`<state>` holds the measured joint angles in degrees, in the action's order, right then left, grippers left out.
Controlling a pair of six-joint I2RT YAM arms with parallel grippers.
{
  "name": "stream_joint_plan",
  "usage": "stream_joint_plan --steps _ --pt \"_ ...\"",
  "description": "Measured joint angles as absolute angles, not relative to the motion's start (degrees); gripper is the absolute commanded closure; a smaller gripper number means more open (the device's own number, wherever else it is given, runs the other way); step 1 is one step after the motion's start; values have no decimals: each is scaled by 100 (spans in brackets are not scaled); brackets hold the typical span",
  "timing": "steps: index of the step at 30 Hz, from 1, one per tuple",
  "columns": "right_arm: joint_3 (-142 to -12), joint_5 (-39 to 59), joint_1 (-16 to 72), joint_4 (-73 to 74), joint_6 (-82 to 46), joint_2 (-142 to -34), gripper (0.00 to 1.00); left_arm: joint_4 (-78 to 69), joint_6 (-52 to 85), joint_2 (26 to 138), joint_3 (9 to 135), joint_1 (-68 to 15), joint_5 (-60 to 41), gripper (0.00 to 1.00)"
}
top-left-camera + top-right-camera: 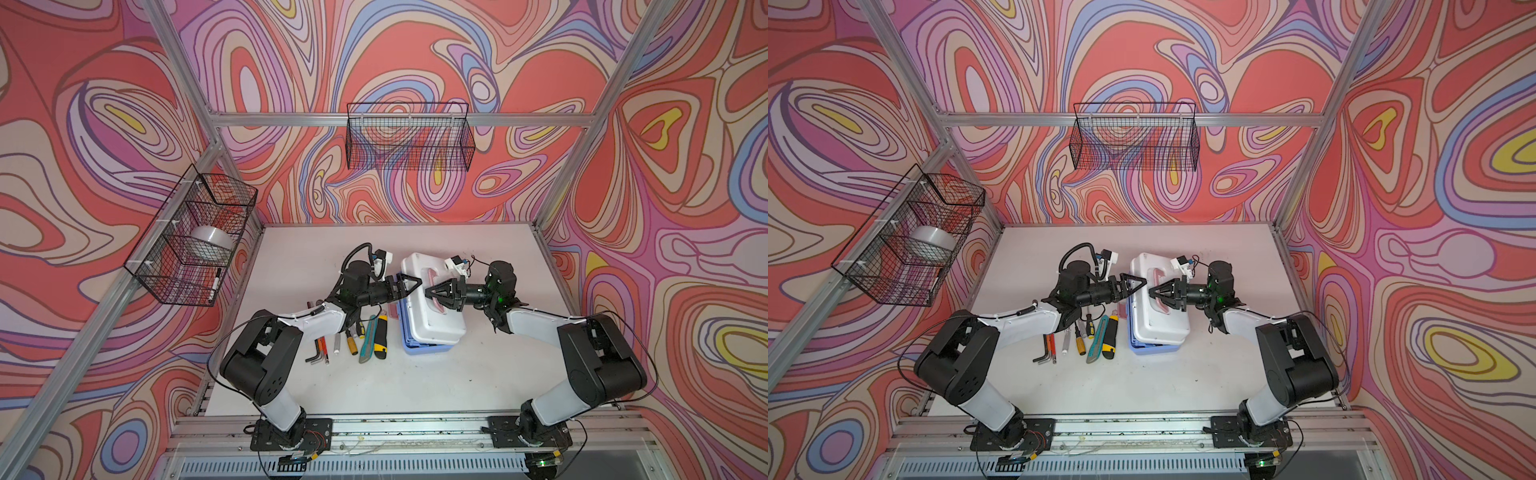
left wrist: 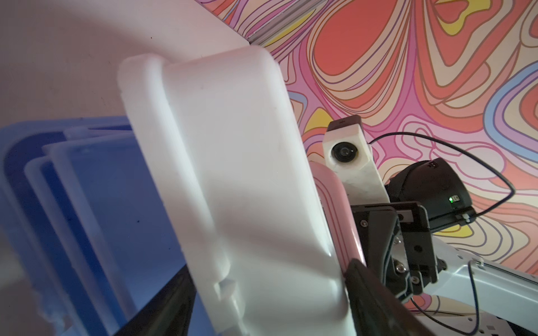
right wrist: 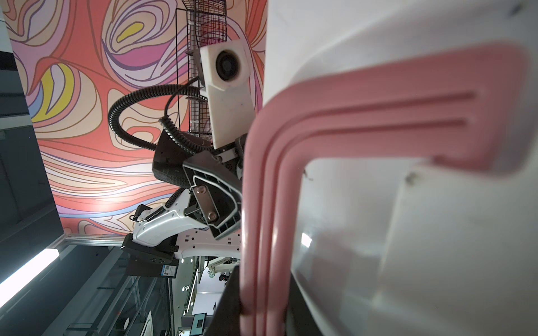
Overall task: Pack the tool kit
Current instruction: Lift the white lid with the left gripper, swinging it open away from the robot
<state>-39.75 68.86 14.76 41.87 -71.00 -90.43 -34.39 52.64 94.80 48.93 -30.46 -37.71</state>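
side basket [image 1: 166, 266]: black wire, fixed to the left frame rail above the table [image 1: 291, 395]; holds a pale tape roll [image 1: 212, 242] and a marker [image 1: 216, 283].
hex keys [image 1: 312, 356]: dark, flat on the table, leftmost of the loose row.
screwdrivers [image 1: 353, 344]: small, lying side by side just right of the hex keys, partly under the left arm.
utility knives [image 1: 381, 337]: one teal, one yellow and black, close together, just left of the tool kit.
back basket [image 1: 409, 137]: black wire, hung on the rear rail.
left gripper [image 1: 417, 284]: at the lid's left edge; in the left wrist view its jaws stand wide, one finger on each face of the lid; cannot tell whether they press on it.
tool kit [image 1: 436, 324]: middle of the table, between the two grippers.
lid [image 2: 233, 174]: white, rounded, tilted and askew over the tray.
light blue tray [image 1: 426, 348]: on the table under the lid, showing along its left and near sides.
handle [image 3: 364, 110]: pink, on top of the lid.
right gripper [image 1: 429, 291]: jaws drawn close, clamped on the handle.
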Motion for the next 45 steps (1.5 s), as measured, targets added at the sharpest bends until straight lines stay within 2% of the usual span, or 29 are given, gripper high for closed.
stream_joint_plan --steps 2,4,7,9,14,19,26,32,45 --pt "-3972 6901 1476 4241 -7122 -9056 97 -3459 5280 9491 4925 -3068 -3771 20" --pt "-3975 6914 1481 4257 -7118 -9054 75 -3498 5306 9491 4958 -3079 -3771 21" --pt "-4001 6893 1479 4056 -6877 -9021 51 -3507 5352 9494 4991 -3081 -3767 20" --pt "-4152 6873 1479 3570 -6501 -8888 43 -3465 5365 9496 4991 -3074 -3767 20" --pt "-4661 6519 1483 1780 -5277 -8512 31 -3409 5347 9496 5085 -3076 -3767 21" --pt "-5205 5865 1483 -84 -4095 -8184 28 -3273 5315 9496 5242 -3083 -3771 21" --pt "-5575 4772 1487 -1671 -3162 -7843 26 -3024 5293 9568 5592 -3190 -3789 21" --pt "-5743 3538 1470 -2856 -2724 -7087 25 -2801 5183 9771 6106 -3380 -3787 21" --pt "-6469 1997 1466 -4294 -2412 -6045 25 -2290 5072 10267 7190 -3704 -3734 20"
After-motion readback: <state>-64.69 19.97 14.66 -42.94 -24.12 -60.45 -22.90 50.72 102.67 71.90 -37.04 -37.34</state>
